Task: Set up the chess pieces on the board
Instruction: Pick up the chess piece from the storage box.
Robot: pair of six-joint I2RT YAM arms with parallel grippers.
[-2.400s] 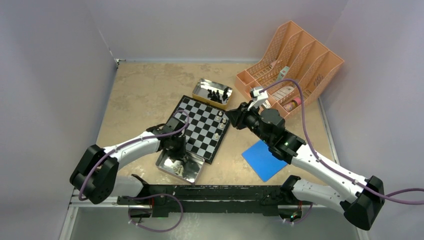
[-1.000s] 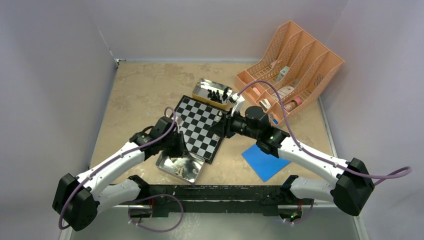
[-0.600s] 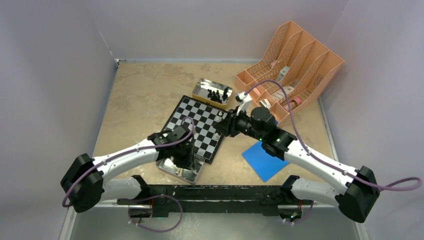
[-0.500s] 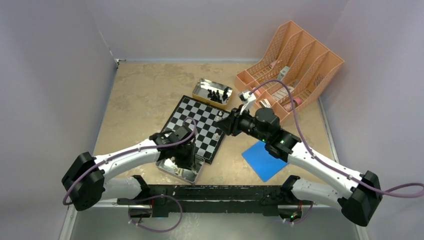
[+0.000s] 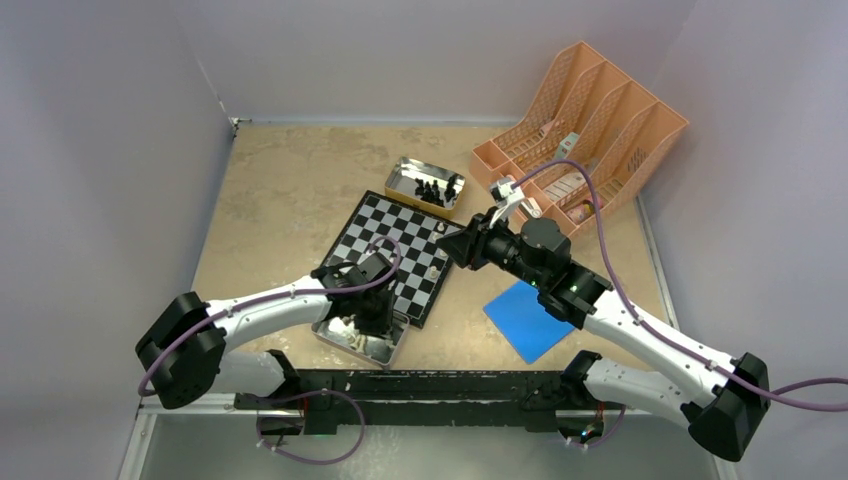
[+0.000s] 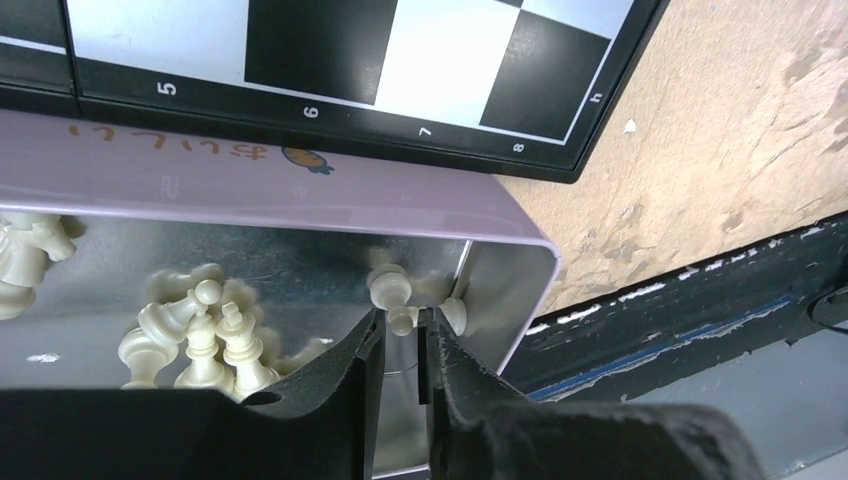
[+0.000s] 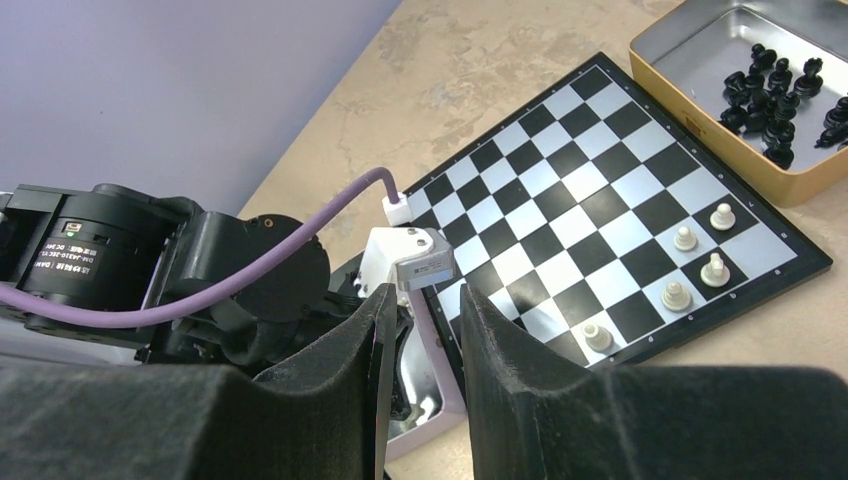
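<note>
The checkered board lies mid-table, with several white chess pieces standing along its right edge. My left gripper reaches down into the silver tin at the board's near edge. In the left wrist view that gripper is part open around an upright white pawn near the tin's corner, and more white pieces are heaped to the left. My right gripper hovers over the board's right edge, open and empty. Black pieces sit in the gold tin.
An orange file rack stands at the back right. A blue flat square lies right of the board, under the right arm. A black rail runs along the table's near edge. Walls close in the left and back.
The left gripper moved to the right within the silver tin and settled around a white pawn. The right gripper drew back a little from the board's right side.
</note>
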